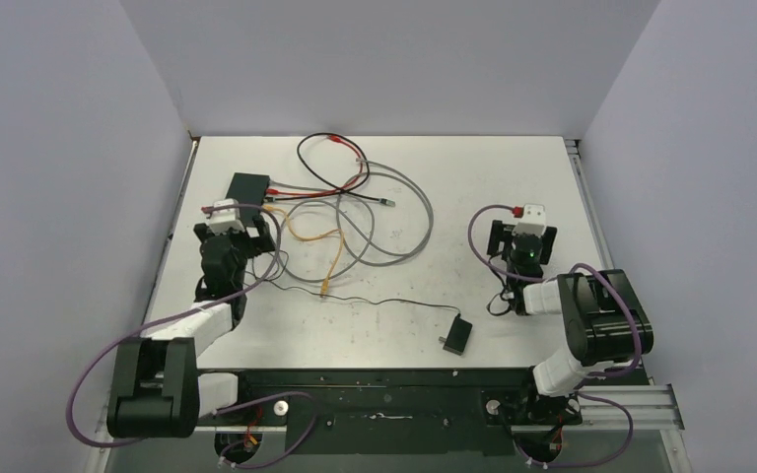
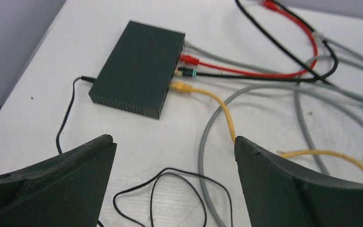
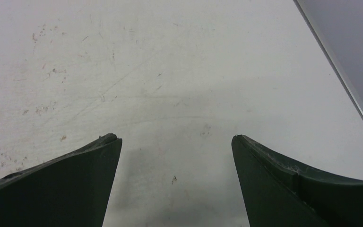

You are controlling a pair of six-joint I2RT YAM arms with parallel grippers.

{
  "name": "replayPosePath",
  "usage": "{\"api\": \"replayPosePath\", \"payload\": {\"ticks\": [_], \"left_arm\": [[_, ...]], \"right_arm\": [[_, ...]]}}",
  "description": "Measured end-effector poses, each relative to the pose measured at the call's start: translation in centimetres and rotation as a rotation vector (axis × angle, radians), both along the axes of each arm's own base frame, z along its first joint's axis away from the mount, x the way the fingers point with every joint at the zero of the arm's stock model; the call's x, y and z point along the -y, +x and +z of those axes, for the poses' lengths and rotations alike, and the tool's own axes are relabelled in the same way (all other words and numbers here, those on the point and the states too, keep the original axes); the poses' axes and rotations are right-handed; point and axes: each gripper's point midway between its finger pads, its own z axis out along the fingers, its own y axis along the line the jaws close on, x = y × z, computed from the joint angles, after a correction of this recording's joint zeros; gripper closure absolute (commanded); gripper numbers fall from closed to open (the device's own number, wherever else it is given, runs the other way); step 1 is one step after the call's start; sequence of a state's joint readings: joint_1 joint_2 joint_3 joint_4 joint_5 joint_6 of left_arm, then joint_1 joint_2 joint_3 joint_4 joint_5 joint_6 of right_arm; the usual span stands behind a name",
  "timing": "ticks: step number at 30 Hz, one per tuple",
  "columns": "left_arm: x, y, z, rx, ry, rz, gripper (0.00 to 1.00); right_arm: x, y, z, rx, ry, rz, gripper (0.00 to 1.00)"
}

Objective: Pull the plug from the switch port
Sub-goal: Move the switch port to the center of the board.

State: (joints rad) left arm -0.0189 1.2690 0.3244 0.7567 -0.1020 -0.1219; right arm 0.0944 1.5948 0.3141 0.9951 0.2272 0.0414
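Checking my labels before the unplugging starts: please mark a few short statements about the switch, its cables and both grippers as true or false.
1. The yellow plug sits in a port of the flat matte-black switch box. True.
2. The left gripper is shut on the yellow plug. False: it is open and holds nothing.
3. The right gripper is open above the bare white table. True.
4. The small black adapter block lies on top of the switch. False: it lies apart, near the table's front edge.

All I see on my feed: plain pale lavender-grey walls (image 1: 384,59) boxing in a white table (image 1: 513,168), scuffed and speckled, under soft even light.
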Motion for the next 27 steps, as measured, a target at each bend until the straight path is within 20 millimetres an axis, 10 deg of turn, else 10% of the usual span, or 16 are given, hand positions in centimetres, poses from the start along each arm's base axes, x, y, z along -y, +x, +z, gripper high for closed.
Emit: {"api": "replayPosePath", "payload": {"ticks": [7,12,17,22,27], "left_arm": [[-0.4,-0.3,6.8,0.118,-0.135,0.074,0.04],[-2.8,-0.8,7.9,0.09,-0.312,0.275,0.04],[-4.8,-0.6,9.5,0.049,-0.371,0.364,0.04],[-4.8,0.1,10.2,-0.02,-0.384,0.36,0.04],[-4.0,0.8,8.8,-0.153,-0.391,0.33,0.04]], "right_arm": [[0.9,4.1,3.4,-0.087,0.029,-0.065,0.1],[1.0,4.4,5.7,-0.112,0.079,-0.085,0.1],[0.3,6.5,13.5,0.05,0.153,-0.07,0.1],[0.7,5.5,20.3,0.23,0.275,-0.131,0.1],[3.7,4.9,22.6,0.303,0.442,-0.313,0.1]]}}
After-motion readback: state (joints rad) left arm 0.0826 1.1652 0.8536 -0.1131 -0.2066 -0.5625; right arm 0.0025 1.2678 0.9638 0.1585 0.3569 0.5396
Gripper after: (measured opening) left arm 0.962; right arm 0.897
